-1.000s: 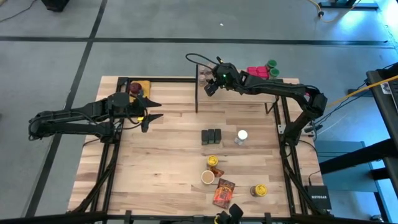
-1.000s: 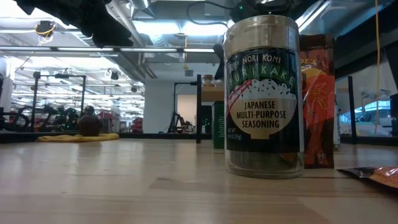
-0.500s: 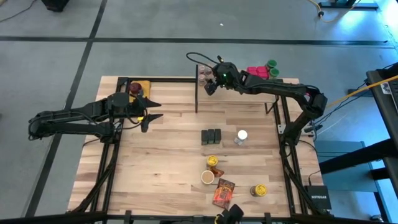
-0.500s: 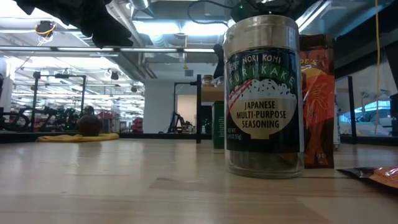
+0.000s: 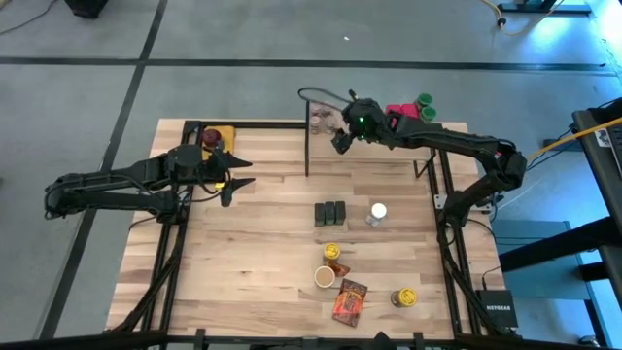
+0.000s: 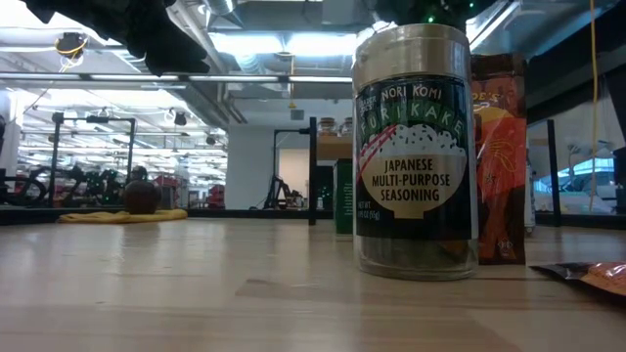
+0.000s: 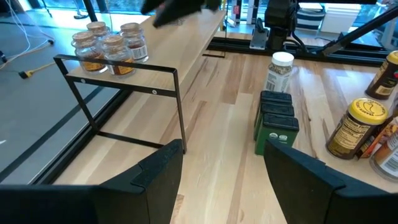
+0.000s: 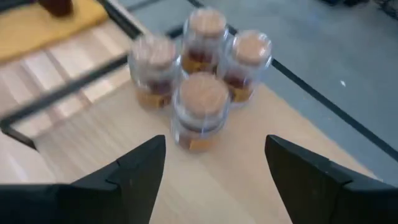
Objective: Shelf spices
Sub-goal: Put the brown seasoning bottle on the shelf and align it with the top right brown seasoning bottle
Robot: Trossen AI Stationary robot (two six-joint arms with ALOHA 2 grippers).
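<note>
Over the shelf (image 5: 389,136) end, the right gripper (image 8: 205,165) hangs with fingers (image 8: 134,171) spread wide, empty, just short of four cork-lidded jars (image 8: 199,68) clustered there. Left gripper (image 7: 221,168) hovers open over the tabletop (image 5: 272,243), touching nothing.

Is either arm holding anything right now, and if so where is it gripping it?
Nothing is held. The right tool is open just short of four cork-lidded jars on the shelf. The left tool is open over the table, empty.
</note>
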